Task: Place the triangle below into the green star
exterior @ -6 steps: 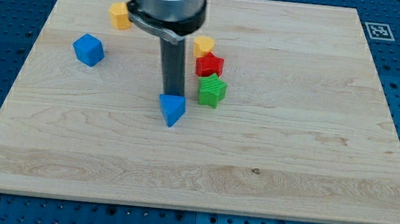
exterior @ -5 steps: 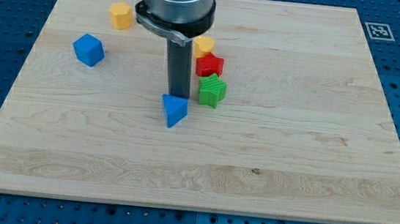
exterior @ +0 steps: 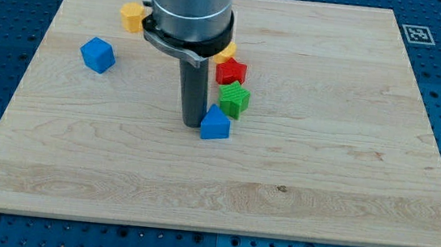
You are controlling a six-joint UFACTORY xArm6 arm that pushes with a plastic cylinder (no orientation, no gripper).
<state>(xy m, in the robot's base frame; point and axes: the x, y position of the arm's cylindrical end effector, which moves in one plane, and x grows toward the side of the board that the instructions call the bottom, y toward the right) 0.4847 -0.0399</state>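
Watching from the view's bottom upward, you are seeing bare wooden board [exterior: 221, 197] first, then the blue triangle [exterior: 215, 125] with my tip [exterior: 192, 124] pressing against its left side; the rod is a plain stick with no jaws, so nothing is opening or closing on anything. Just up and to the right of my tip, the green star [exterior: 234, 100] is sitting so close to the triangle's upper edge that they look to be touching, though you cannot be sure from here. You are running one main risk: pushing further rightward is likely to slide the triangle past the star's lower side instead of under it, or to knock the star away. Beyond the star, the red star [exterior: 230, 71] and an orange block [exterior: 226, 51] are standing in a tight column, so any shove upward is threatening to jostle all three. Far up-left of my tip, the blue cube [exterior: 97, 54] and the other orange block [exterior: 131, 15] are lying safely clear.
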